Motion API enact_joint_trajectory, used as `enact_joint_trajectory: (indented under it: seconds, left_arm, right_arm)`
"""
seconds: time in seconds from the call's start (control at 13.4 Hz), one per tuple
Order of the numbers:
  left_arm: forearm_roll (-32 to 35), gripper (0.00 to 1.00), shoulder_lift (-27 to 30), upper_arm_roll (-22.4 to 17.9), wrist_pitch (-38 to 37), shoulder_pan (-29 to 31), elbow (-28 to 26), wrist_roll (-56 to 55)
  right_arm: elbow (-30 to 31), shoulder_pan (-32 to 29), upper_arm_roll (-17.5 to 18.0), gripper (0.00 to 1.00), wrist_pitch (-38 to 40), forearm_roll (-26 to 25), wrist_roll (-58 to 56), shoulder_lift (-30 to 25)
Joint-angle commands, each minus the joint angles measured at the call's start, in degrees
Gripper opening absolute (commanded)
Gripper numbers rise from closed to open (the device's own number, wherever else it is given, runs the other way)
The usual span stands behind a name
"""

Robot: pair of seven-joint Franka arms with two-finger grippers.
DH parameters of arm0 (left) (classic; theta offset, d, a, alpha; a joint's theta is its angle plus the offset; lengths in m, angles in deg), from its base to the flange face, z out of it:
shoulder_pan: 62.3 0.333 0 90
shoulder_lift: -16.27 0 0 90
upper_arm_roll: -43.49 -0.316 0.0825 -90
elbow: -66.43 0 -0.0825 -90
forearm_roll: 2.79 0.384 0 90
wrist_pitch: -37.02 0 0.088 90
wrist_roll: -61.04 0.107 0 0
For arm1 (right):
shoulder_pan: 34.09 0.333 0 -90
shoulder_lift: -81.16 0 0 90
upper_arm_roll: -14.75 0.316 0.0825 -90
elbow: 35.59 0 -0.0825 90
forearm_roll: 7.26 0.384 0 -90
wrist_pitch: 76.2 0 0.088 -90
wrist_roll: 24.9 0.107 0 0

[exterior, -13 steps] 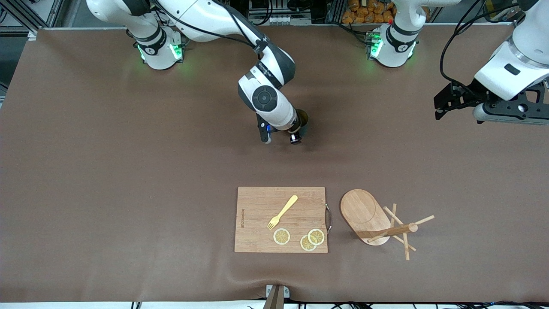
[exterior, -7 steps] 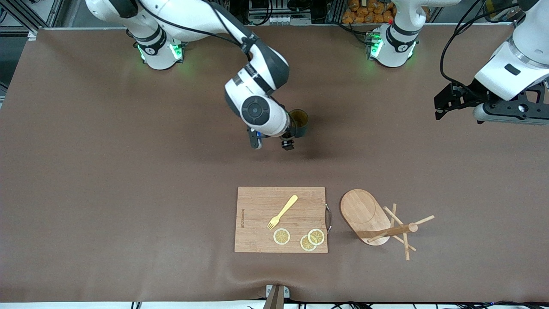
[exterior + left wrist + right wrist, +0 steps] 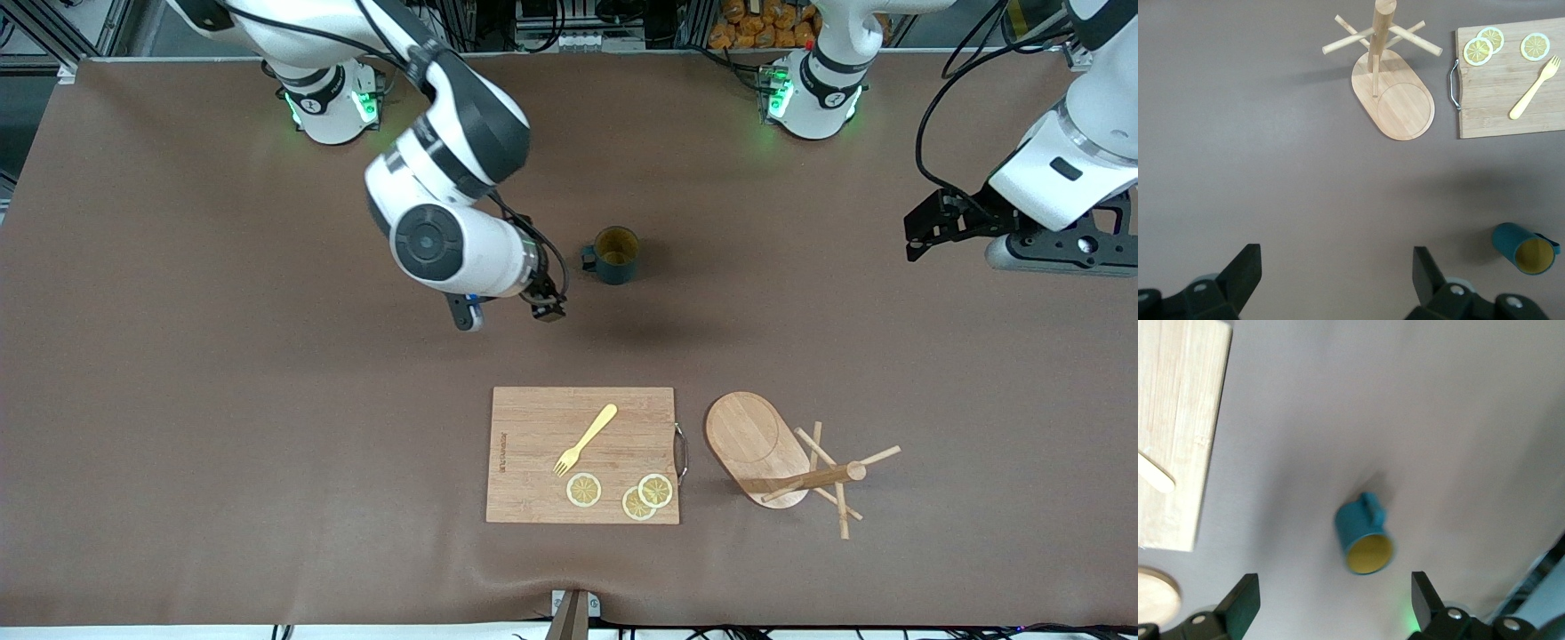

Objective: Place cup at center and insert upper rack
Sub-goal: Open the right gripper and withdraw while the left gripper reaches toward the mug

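Cup (image 3: 615,254) down, standing free mid-bench; right gripper (image 3: 507,313) has let go and pulled off beside it, fingers spread. Left gripper (image 3: 920,238) waits, spread, over its end. Upper rack (image 3: 782,455) stands untouched beside the cutting board (image 3: 582,454), next up.

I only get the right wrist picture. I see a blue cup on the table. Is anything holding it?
Observer: No. The cup stands alone, and the right gripper hangs open beside it.
Operator: Where's the mug tree?
Observer: The upper rack stands beside the cutting board, nearer the front camera than the cup.
Operator: What's the other arm doing?
Observer: The left gripper waits, open, over the left arm's end of the table.
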Motion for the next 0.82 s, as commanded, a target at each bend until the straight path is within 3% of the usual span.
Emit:
enact_joint_trajectory:
  seconds: [0.0,0.22,0.45,0.75]
  left_arm:
    - [-0.3,1.00,0.0,0.3,-0.1,-0.2,0.7,-0.9]
    - [-0.7,1.00,-0.1,1.0,-0.3,-1.3,0.8,-8.6]
    - [-1.4,1.00,-1.1,4.4,-0.3,-4.7,0.8,-17.3]
    - [-1.1,1.00,-5.3,6.5,0.3,-14.7,2.7,-31.1]
  right_arm:
    - [1.4,-6.2,0.7,1.00,7.4,-1.1,-15.5,-4.1]
    - [1.6,-12.7,0.7,1.00,12.5,-4.6,-30.2,-6.4]
    - [3.3,-19.0,0.7,1.00,14.3,-8.3,-44.7,-8.5]
    - [4.4,-27.1,0.8,1.00,14.6,-13.7,-66.1,-8.9]
